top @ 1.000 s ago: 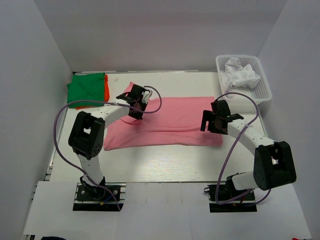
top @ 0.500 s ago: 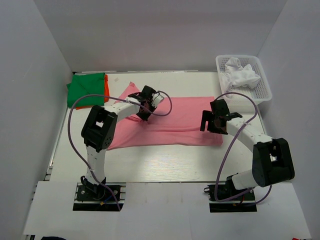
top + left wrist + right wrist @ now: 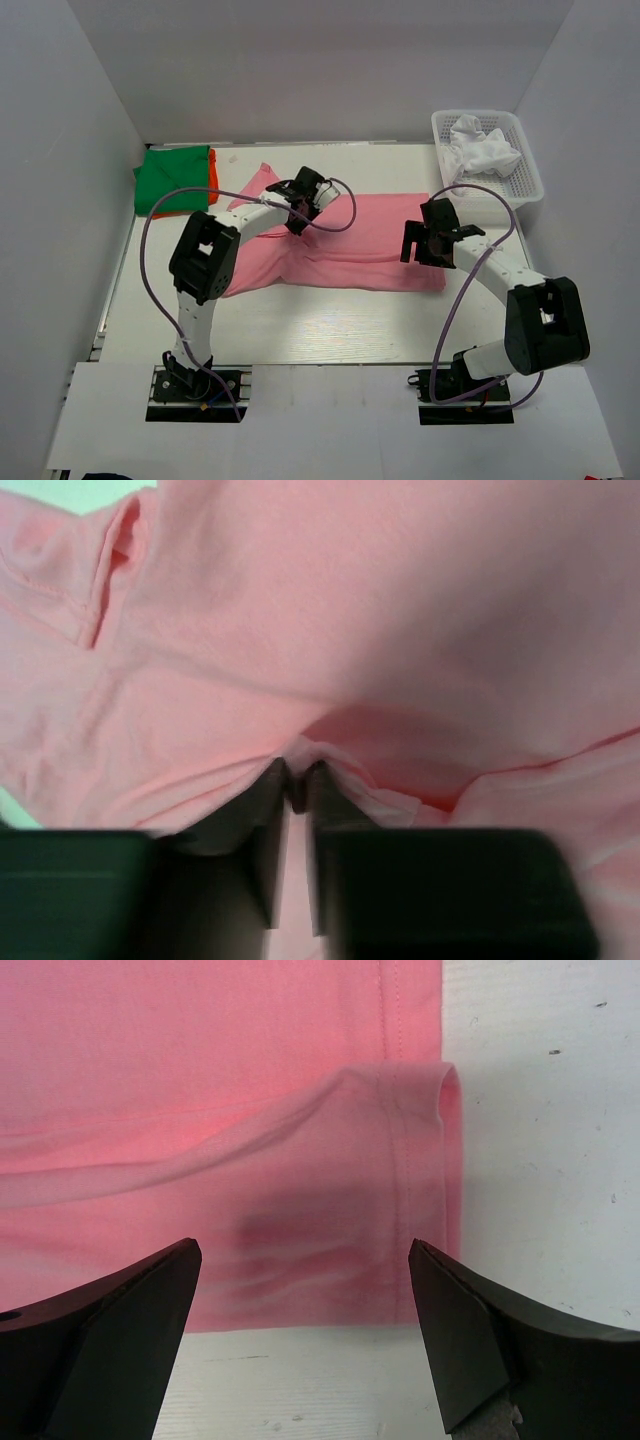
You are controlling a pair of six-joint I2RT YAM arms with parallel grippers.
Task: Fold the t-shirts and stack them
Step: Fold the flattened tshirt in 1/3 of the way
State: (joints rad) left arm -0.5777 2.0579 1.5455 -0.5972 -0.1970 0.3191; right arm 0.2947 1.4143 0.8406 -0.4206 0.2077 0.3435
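L tool point(image 3: 302, 198) shifted right vs 1 s ago, clamped on pinch of pink t-shirt point(image 3: 375, 235), cloth's left edge dragged inward, R tool point(image 3: 302, 1250) unmoved, jaws wide, above shirt's near-right corner

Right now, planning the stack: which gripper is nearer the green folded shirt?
Left. The left gripper pinches the pink shirt right of the green folded shirt; the right gripper sits open, farther right.
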